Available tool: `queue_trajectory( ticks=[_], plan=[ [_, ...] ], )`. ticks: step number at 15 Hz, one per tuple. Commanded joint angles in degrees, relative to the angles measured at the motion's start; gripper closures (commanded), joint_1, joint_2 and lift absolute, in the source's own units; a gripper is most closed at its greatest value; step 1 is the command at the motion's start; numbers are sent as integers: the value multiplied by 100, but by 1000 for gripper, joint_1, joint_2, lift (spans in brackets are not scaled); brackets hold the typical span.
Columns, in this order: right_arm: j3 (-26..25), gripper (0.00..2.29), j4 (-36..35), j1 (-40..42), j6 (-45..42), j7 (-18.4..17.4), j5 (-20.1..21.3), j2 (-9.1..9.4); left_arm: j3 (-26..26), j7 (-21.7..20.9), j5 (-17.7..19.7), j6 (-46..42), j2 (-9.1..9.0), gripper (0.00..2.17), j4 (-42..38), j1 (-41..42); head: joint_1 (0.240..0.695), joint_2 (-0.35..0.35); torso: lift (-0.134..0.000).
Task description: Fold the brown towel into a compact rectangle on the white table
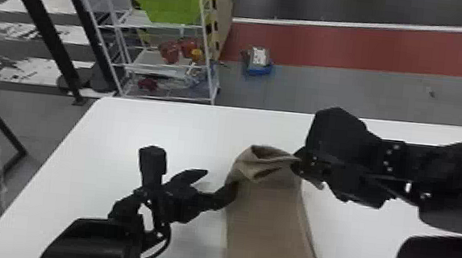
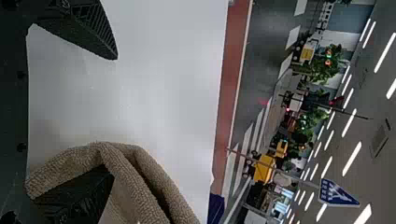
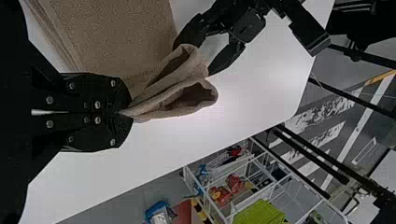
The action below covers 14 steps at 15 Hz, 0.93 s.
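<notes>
The brown towel (image 1: 269,231) lies as a long strip on the white table (image 1: 113,127), its far end lifted and bunched. At that end's left edge is my left gripper (image 1: 215,186), open, one finger against the cloth. In the left wrist view, the left gripper (image 2: 100,116) has its fingers wide apart, one tucked under a fold of the towel (image 2: 135,182). My right gripper (image 1: 299,165) holds the far right corner. In the right wrist view, the right gripper (image 3: 123,113) is shut on the towel's pinched corner, with folds (image 3: 177,95) fanning out from it.
Beyond the table's far edge stands a white wire shelf (image 1: 159,65) with a green bin (image 1: 167,1). A small blue container (image 1: 258,66) sits on the floor behind the table. Bare tabletop lies on both sides of the towel.
</notes>
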Motion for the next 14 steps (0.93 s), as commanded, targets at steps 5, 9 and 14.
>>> queue_trajectory(
  ticks=[5, 9, 14],
  plan=[
    [12, 1598, 26, 37, 0, 1, 9, -8, 5, -35, 26, 13, -24, 73, -162, 83, 695, 170, -123],
    [83, 1598, -61, 116, 70, 62, 0, -17, -57, 35, -36, 31, -24, 73, -39, -83, 695, 171, -123],
    [241, 1598, -264, 344, 141, 255, 35, -263, -74, 44, -106, 31, -24, 73, 57, -163, 695, 175, -123]
  ],
)
